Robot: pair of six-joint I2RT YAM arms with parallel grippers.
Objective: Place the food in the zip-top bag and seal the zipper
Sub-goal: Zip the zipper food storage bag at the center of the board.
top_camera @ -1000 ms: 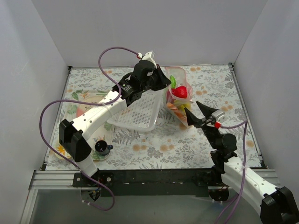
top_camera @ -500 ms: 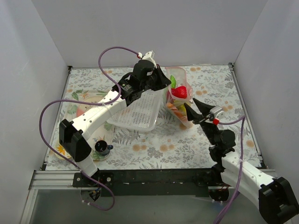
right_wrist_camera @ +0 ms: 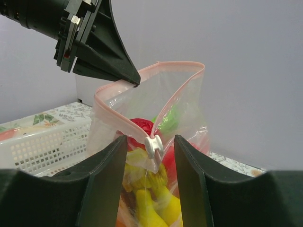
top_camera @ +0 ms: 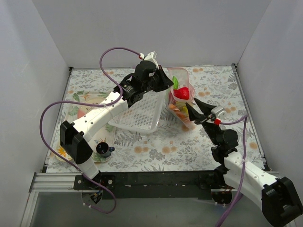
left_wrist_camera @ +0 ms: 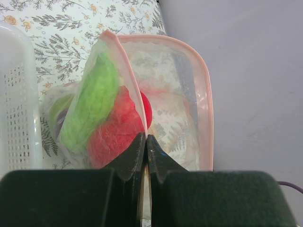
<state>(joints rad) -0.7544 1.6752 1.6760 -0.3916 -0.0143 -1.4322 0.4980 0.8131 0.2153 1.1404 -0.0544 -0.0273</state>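
Just right of the white basket [top_camera: 137,116], the left gripper [left_wrist_camera: 145,137] is pinched fully closed on one end of the pink zipper [right_wrist_camera: 180,63]. It holds the zip-top bag [top_camera: 182,101] up off the table [top_camera: 213,80], toward the far edge and right of the middle. The food [left_wrist_camera: 113,127] already sits inside, with red and green pieces against the near wall and yellow ones lower down, so sealing looks like the step in hand. The mouth gapes into a loop between the two arms. At its right end the right gripper [right_wrist_camera: 150,140] has its jaws part open on either side of the white slider [right_wrist_camera: 154,146], and they appear not to be clamped on it yet. To do this well, the right jaws should close squarely on the slider body, not on the film beside it. The slider should then run along the strip toward the left gripper while that gripper stays firm, keeping the strip taut and straight. Slack would let the two tracks buckle and the slider jump. The red piece rides high near the rim, so the pull should stay above it to avoid catching the film on it.
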